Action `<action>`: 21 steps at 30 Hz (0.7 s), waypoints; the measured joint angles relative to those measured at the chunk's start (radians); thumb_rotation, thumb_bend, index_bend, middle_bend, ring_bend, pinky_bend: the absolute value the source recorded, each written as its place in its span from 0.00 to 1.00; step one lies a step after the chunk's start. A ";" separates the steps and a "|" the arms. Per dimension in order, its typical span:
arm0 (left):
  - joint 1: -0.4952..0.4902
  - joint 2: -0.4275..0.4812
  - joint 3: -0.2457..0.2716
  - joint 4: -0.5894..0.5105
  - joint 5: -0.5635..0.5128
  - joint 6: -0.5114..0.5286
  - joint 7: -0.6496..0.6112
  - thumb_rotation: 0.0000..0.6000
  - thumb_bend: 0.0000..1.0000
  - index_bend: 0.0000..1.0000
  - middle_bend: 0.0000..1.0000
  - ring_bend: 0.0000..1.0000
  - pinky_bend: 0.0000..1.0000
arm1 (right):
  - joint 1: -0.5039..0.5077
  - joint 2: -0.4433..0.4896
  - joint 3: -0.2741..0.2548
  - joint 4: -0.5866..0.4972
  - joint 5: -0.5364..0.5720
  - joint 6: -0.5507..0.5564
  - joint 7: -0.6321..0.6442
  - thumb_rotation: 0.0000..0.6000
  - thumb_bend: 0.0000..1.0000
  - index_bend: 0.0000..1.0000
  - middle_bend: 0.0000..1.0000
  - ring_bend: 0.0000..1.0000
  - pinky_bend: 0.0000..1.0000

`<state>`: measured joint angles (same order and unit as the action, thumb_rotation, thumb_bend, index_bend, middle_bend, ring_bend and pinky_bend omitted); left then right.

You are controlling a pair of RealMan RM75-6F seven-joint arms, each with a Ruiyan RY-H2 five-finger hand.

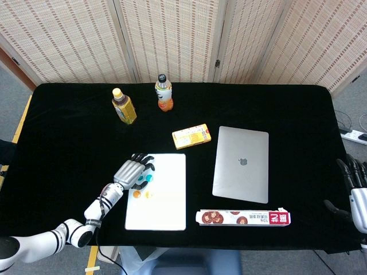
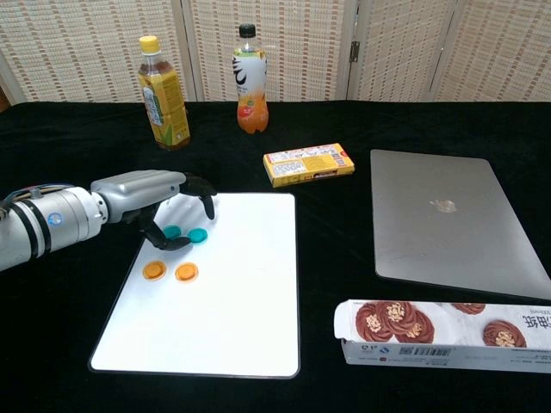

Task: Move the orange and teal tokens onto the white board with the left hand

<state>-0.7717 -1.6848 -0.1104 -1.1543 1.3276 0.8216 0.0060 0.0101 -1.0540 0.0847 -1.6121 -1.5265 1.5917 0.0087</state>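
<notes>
The white board (image 2: 232,301) (image 1: 166,200) lies at the front left of the black table. Two teal tokens (image 2: 199,234) (image 1: 147,179) lie side by side near its upper left corner. Below them sit two orange tokens (image 2: 186,272) (image 1: 149,195). My left hand (image 2: 159,200) (image 1: 131,171) arches over the teal tokens with its fingers apart. Its fingertips are lifted off them, and its thumb sits low beside the left teal token (image 2: 172,231). My right hand (image 1: 355,186) hangs past the table's right edge in the head view, holding nothing.
A yellow-capped tea bottle (image 2: 163,93) and an orange drink bottle (image 2: 249,79) stand at the back. A yellow box (image 2: 308,163) lies above the board. A closed silver laptop (image 2: 448,219) and a cookie box (image 2: 443,331) take up the right.
</notes>
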 measured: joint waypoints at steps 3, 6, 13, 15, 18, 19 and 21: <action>0.005 0.009 -0.006 -0.013 0.003 0.019 -0.012 1.00 0.43 0.34 0.15 0.02 0.00 | -0.001 0.002 0.001 -0.002 0.000 0.001 0.000 1.00 0.17 0.00 0.00 0.00 0.00; 0.016 0.038 -0.020 -0.041 0.006 0.055 -0.041 1.00 0.43 0.33 0.15 0.02 0.00 | -0.001 0.008 0.002 -0.005 -0.001 0.004 -0.002 1.00 0.17 0.00 0.00 0.00 0.00; 0.069 0.167 -0.062 -0.133 -0.010 0.154 -0.076 1.00 0.43 0.30 0.16 0.02 0.00 | -0.001 0.025 0.000 -0.011 0.004 -0.009 0.002 1.00 0.17 0.00 0.00 0.00 0.00; 0.096 0.213 -0.072 -0.164 -0.023 0.193 -0.071 1.00 0.43 0.29 0.15 0.02 0.00 | 0.001 0.030 -0.002 -0.012 0.006 -0.018 0.012 1.00 0.17 0.00 0.00 0.00 0.00; 0.142 0.270 -0.081 -0.201 -0.042 0.258 -0.050 1.00 0.43 0.29 0.15 0.03 0.00 | 0.004 0.036 -0.005 -0.012 0.009 -0.032 0.034 1.00 0.17 0.00 0.00 0.00 0.00; 0.157 0.285 -0.082 -0.211 -0.047 0.278 -0.039 1.00 0.43 0.29 0.16 0.03 0.00 | 0.005 0.037 -0.005 -0.011 0.009 -0.035 0.042 1.00 0.17 0.00 0.00 0.00 0.00; 0.193 0.319 -0.081 -0.234 -0.056 0.324 -0.014 1.00 0.43 0.29 0.16 0.03 0.00 | 0.008 0.038 -0.007 -0.006 0.011 -0.045 0.060 1.00 0.17 0.00 0.00 0.00 0.00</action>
<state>-0.5789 -1.3659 -0.1917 -1.3880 1.2713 1.1457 -0.0075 0.0181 -1.0160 0.0781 -1.6181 -1.5151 1.5471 0.0683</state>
